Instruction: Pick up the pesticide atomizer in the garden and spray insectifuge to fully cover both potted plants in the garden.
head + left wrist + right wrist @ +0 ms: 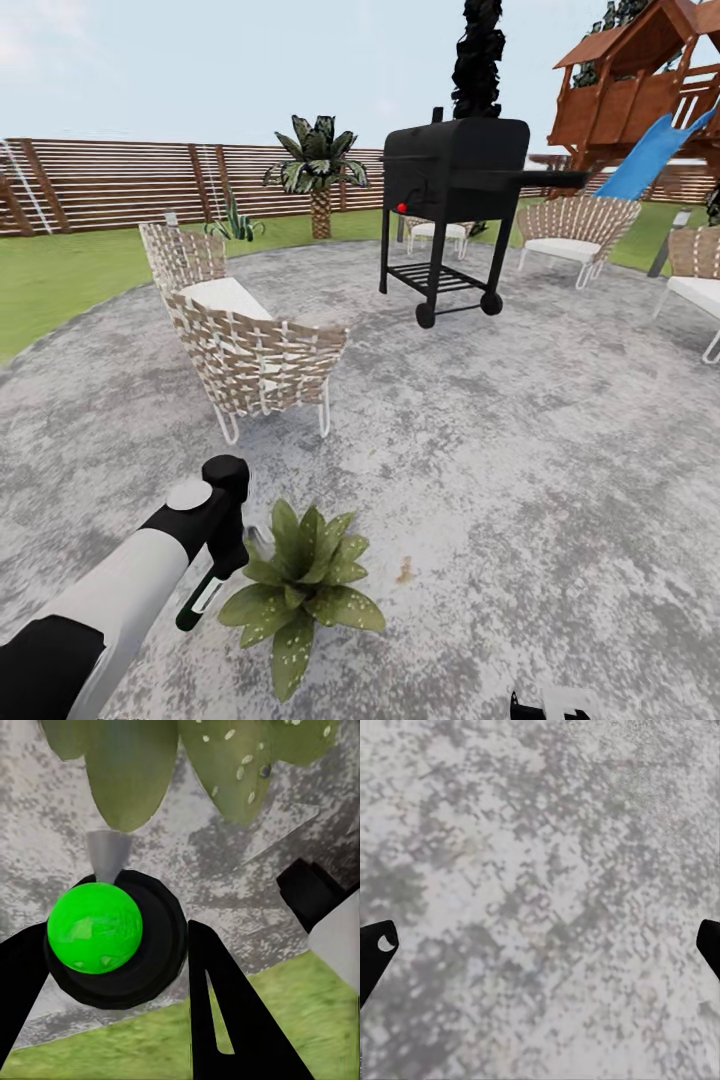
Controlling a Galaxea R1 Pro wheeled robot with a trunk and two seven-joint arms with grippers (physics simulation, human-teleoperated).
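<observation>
1. In the lower left of the head view, the left arm (130, 590) reached out over the grey stone patio (520, 430), and its gripper (215, 580) hung just beside a potted plant (300, 585).
2. The plant sat low in the middle of that view, a rosette of pointed green leaves spread on the patio; its pot was hidden under the leaves.
3. In the left wrist view, the left gripper (112, 967) was closed around the atomizer (116, 945), a dark round body with a bright green cap facing the camera.
4. A black finger (225, 1012) lay close against the atomizer's side, and the other finger showed at the lower left edge.
5. A grey nozzle (107, 853) stuck out from the atomizer toward the plant's leaves (131, 772) in the upper part of that view.
6. Lawn (172, 1042) showed along the lower part of the left wrist view, beyond the patio edge.
7. In the right wrist view, the right gripper's fingers (376, 945) sat at the two side edges, spread wide, with bare patio (540, 885) between them.
8. A wicker chair (240, 340) stood left of centre in the head view, beyond the plant.
9. A black grill (450, 190) stood in the upper middle, with a fence (120, 180) and a palm (318, 165) behind.
</observation>
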